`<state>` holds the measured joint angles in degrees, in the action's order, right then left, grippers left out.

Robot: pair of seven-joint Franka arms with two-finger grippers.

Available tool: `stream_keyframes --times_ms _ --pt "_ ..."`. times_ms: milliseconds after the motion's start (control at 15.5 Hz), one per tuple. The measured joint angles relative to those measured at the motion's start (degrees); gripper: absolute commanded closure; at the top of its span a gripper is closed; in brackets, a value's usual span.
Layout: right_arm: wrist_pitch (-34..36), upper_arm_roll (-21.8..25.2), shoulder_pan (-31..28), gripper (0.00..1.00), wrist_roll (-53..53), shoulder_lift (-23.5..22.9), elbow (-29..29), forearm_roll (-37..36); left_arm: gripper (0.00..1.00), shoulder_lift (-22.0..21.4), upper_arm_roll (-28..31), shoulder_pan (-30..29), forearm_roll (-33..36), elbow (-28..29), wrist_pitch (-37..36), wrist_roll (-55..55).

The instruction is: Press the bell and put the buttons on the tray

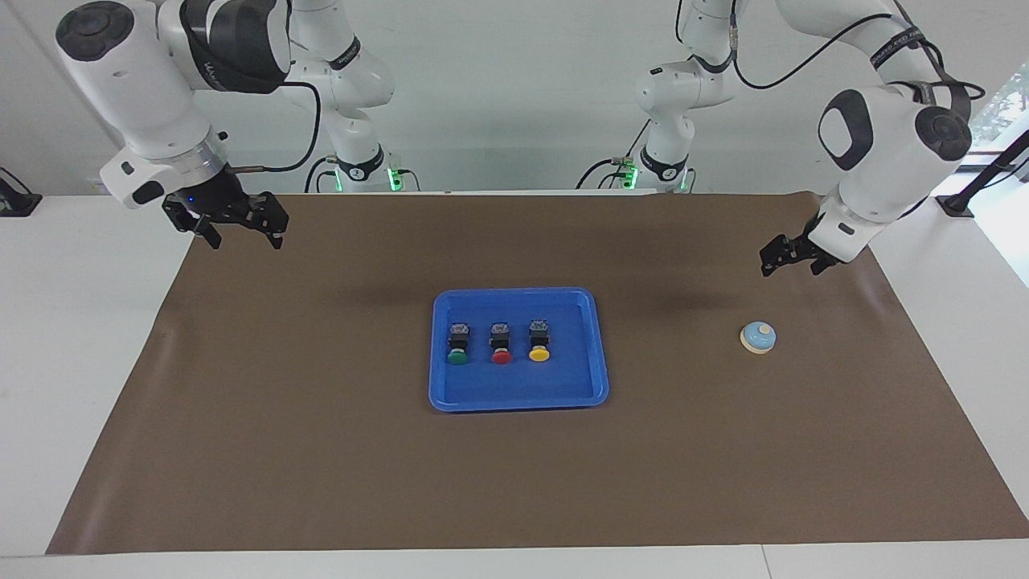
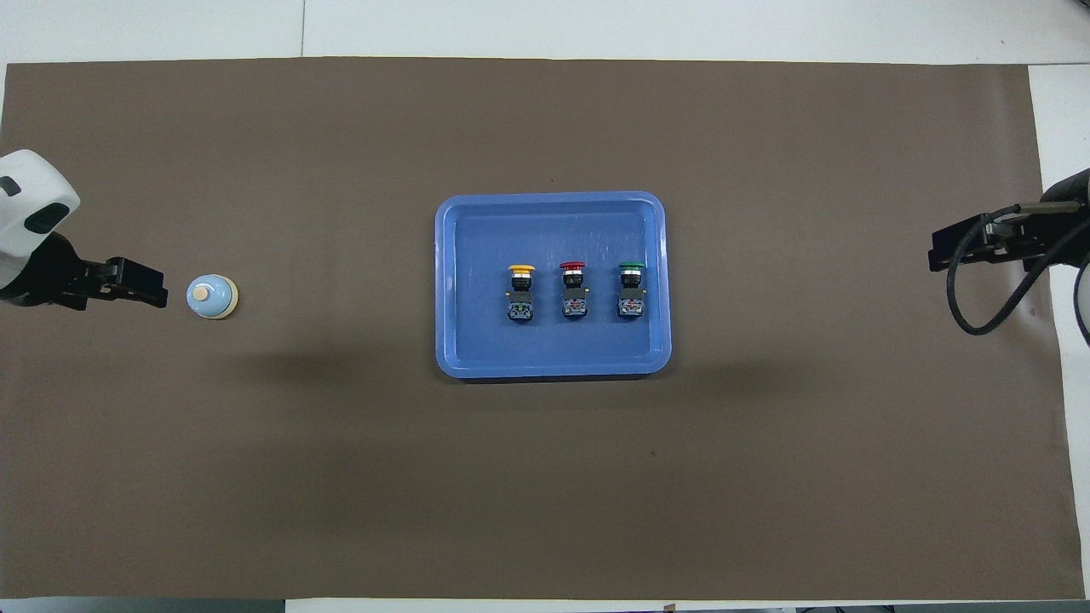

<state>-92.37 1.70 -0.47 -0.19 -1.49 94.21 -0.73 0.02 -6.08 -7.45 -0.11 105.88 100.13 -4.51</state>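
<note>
The light blue bell (image 1: 757, 337) (image 2: 211, 296) stands alone on the brown mat toward the left arm's end of the table. My left gripper (image 1: 792, 261) (image 2: 140, 284) hangs open in the air above the mat, clear of the bell and holding nothing. In the blue tray (image 1: 595, 354) (image 2: 656, 255) at the table's middle lie the green button (image 1: 457, 343) (image 2: 630, 290), the red button (image 1: 500, 342) (image 2: 574, 290) and the yellow button (image 1: 539, 340) (image 2: 521, 292) in a row. My right gripper (image 1: 239, 227) (image 2: 958, 247) waits open and empty, raised over the mat's edge at the right arm's end.
The brown mat (image 1: 321, 450) covers most of the white table (image 1: 72, 322). Cables hang from both arms near their bases.
</note>
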Motion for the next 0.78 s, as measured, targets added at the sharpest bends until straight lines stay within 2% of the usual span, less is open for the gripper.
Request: stream_keyframes --times_ms 259,776 --pt "0.0 0.0 0.0 0.0 0.0 0.0 0.0 0.0 0.0 -5.0 0.1 0.3 0.0 0.2 -2.8 0.9" --pt "0.0 0.0 0.0 0.0 0.0 0.0 0.0 0.0 0.0 -3.9 0.0 0.8 0.0 0.6 -3.2 6.0"
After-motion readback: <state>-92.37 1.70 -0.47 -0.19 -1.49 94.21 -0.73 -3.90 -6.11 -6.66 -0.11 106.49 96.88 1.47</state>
